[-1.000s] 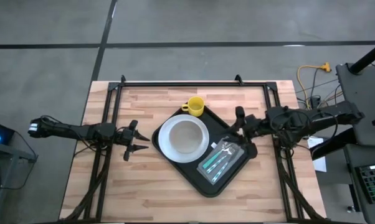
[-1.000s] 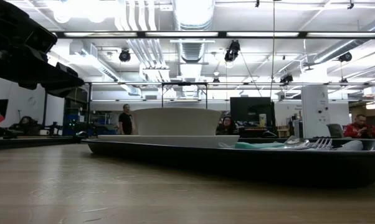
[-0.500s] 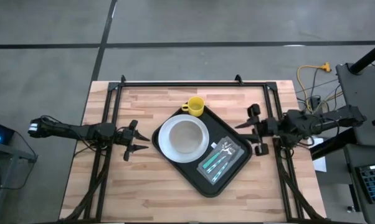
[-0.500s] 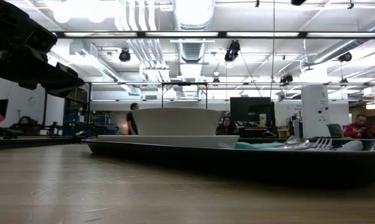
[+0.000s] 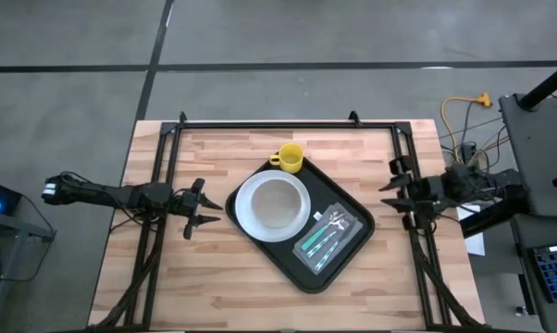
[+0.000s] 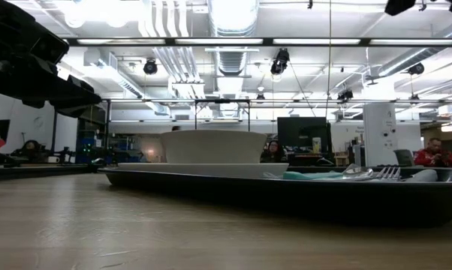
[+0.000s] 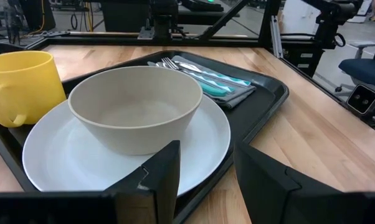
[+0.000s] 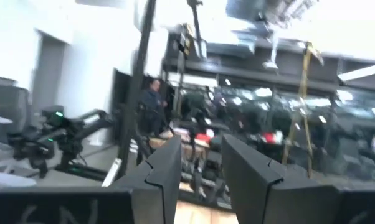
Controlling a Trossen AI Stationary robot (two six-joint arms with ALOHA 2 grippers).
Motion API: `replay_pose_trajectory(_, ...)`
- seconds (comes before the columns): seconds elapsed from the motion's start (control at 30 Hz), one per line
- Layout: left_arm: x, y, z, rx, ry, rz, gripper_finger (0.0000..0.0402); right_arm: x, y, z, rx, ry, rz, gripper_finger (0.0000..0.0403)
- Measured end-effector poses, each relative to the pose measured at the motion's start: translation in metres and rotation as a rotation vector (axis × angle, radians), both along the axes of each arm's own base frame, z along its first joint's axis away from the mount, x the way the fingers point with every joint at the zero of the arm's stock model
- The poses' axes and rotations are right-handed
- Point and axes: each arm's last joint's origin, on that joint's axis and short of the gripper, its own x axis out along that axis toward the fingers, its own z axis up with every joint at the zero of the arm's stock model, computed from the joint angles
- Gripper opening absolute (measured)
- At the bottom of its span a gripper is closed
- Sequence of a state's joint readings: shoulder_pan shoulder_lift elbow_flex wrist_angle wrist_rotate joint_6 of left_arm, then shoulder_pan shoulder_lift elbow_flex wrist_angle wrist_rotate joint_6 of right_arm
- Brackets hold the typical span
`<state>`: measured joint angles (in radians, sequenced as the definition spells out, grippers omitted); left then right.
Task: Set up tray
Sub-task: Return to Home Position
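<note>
Right tool [image 5: 392,191] now clear of the tray [image 5: 292,264], low, level, partly open.

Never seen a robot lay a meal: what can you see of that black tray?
The flat black rectangular tray, plastic-looking with rounded corners and a low rim, lies diagonally on the wooden table. It carries a white plate with a beige bowl, a yellow mug and cutlery on a grey napkin.

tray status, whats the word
Left gripper open, left of tray. Right gripper open at table's right edge. Tray carries plate, bowl, yellow mug, cutlery on napkin. Nothing blocking.
</note>
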<state>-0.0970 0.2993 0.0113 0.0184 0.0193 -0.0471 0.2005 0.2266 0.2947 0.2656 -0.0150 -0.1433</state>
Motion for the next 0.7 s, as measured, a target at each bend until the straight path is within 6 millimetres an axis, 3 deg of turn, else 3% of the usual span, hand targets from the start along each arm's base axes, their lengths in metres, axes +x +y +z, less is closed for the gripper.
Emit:
replay_pose_trajectory(0.3, 0.0, 0.0, 0.0, 0.0, 0.0, 0.0, 0.0136, -0.031, 0.001, -0.004, -0.08, -0.099, 0.253, 0.0107)
replay_pose_trajectory(0.7, 0.0, 0.0, -0.001, 0.001, 0.01, 0.0, 0.0136, -0.025, 0.0, -0.018, -0.061, -0.082, 0.174, 0.0104)
